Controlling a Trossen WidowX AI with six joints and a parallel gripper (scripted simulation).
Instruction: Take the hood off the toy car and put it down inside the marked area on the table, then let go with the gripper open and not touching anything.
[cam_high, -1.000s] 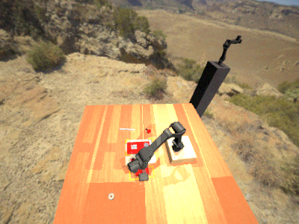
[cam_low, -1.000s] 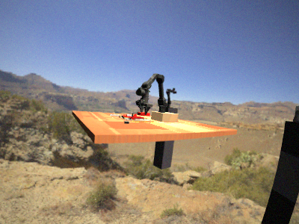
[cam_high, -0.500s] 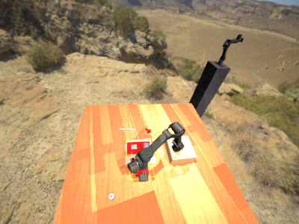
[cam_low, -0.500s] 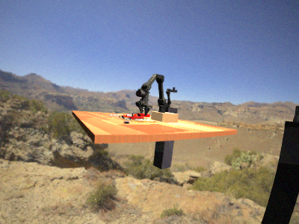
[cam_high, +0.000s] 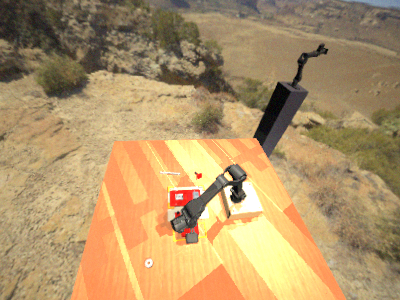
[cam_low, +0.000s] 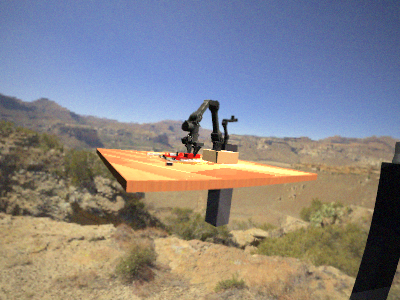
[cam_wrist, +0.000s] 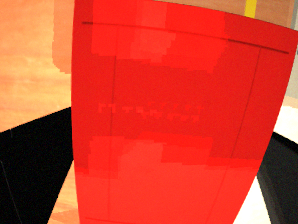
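Observation:
The hood (cam_high: 196, 230) (cam_wrist: 165, 90) is a red, slightly curved panel with thin dark seam lines. My gripper (cam_high: 190, 232) (cam_low: 192, 151) (cam_wrist: 170, 128) is shut on it, one black finger at each side. The hood is low over the marked area, a yellow outline (cam_high: 175, 239) partly hidden by the arm; whether it touches the table cannot be told. The red toy car (cam_high: 178, 201) lies just behind, beyond the gripper in the top view, partly covered by the arm. A yellow strip shows past the hood's far edge in the wrist view.
A small red piece (cam_high: 198, 175) and a thin white rod (cam_high: 170, 173) lie behind the car. A small round whitish part (cam_high: 146, 263) lies toward the front left. The arm's pale block (cam_high: 245, 212) stands right of the car. Another arm stands on a dark pillar (cam_high: 280, 112) beyond the table.

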